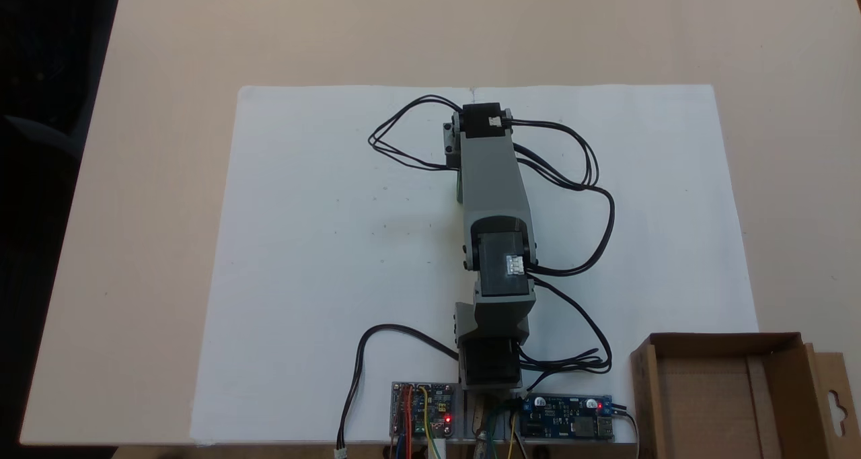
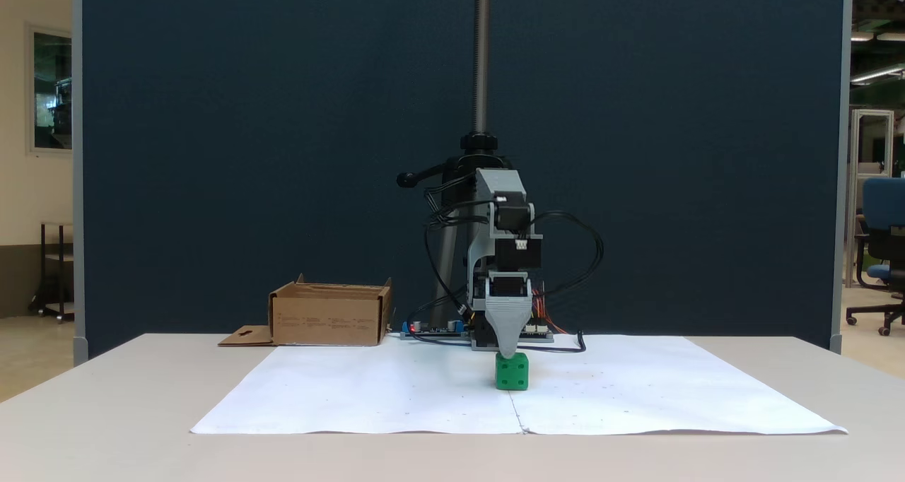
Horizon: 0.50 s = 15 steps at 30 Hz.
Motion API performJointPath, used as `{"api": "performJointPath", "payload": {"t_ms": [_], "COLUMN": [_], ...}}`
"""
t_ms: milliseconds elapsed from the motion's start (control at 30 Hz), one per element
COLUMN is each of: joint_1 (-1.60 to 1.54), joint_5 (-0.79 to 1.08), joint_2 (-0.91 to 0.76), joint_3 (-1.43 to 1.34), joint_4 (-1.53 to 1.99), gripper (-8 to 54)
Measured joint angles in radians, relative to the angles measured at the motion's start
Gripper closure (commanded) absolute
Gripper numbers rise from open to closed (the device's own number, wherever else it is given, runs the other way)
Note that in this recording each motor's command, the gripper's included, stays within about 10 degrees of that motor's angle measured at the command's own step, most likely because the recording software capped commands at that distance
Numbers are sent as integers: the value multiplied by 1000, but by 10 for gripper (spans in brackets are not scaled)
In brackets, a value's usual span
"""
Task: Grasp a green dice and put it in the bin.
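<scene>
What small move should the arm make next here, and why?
Probably close on the green dice and lift. In a fixed view the gripper points straight down at its top, the dice rests on the white paper, and the bin stands apart.

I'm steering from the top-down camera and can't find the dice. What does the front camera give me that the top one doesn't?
Front camera: the green dice sits on the white paper, directly below the gripper tip, which reaches its top; whether the jaws are open cannot be told.

Top camera: the bin interior, which looks empty, and the controller boards.

Both: arm, paper, bin.
</scene>
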State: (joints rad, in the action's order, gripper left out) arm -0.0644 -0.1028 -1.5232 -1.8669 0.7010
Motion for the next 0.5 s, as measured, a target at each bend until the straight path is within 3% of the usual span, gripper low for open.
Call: {"api": "performJointPath", "payload": {"t_ms": [500], "joint_1": [-2], "joint_5": [-43], "joint_2": [48], "joint_3": [3], "joint_4": [0], "gripper": [37]}}
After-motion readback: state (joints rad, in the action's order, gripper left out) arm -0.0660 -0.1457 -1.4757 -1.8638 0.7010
